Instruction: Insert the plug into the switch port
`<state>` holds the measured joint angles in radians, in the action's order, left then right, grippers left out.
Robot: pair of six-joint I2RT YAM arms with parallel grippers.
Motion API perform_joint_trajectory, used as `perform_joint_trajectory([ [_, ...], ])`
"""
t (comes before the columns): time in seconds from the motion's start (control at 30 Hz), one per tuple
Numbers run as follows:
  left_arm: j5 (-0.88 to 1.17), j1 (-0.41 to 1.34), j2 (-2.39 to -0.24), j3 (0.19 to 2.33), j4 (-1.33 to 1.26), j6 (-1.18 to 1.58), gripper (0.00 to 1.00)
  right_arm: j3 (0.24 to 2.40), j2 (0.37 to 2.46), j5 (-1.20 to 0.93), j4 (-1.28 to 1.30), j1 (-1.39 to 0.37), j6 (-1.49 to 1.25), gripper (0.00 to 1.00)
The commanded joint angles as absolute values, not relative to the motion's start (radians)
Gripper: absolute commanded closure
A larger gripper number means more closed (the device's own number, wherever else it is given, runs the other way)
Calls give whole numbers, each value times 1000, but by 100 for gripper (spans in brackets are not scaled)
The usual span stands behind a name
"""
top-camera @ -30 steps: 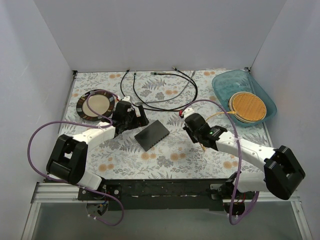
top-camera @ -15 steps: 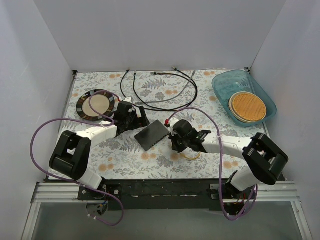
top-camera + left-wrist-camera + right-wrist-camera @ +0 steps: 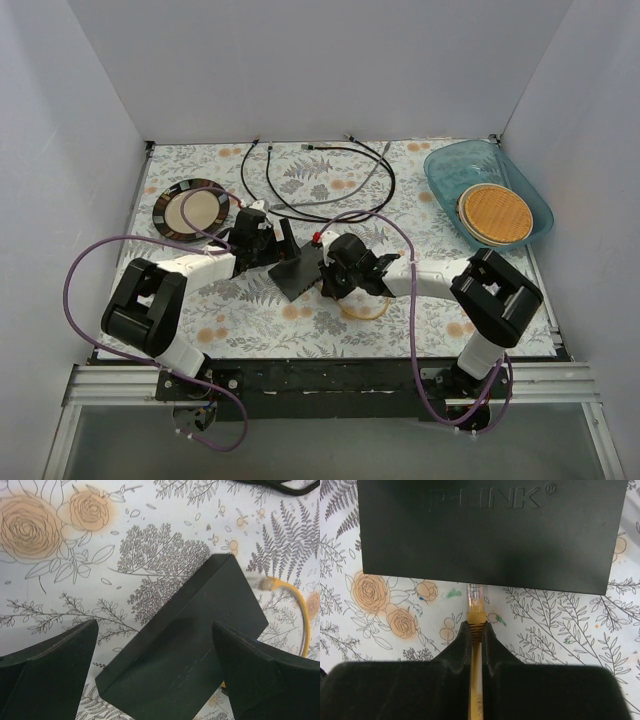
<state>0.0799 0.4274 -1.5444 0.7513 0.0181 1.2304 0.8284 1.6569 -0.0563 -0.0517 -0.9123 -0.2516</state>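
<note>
The switch (image 3: 297,272) sat roughly mid-bench, skewed, a bit closer to the front edge. The left gripper (image 3: 154,630) had its fingers spread wide, one over the box, the other off to its side. The right gripper (image 3: 475,630) was clamped tight on the yellow plug (image 3: 474,602), with the clear tip right up at the switch's long edge. Couldn't tell if it was actually in a port. Bare floral bench (image 3: 250,320) ran along the front edge, and the black cables (image 3: 320,185) lay well apart near the back edge.
</note>
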Motion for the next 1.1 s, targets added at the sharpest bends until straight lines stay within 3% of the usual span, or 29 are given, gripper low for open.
perform_joint_trajectory([
  [0.0, 98, 422, -1525, 719, 6, 1229, 2, 897, 1695, -40, -74, -916, -261, 99],
  [0.53, 149, 422, -1491, 673, 6, 1272, 2, 855, 1620, 18, -40, -926, -200, 99],
  [1.07, 291, 423, -1381, 581, -49, 1368, 2, 867, 1626, 241, -6, -1092, -207, 99],
])
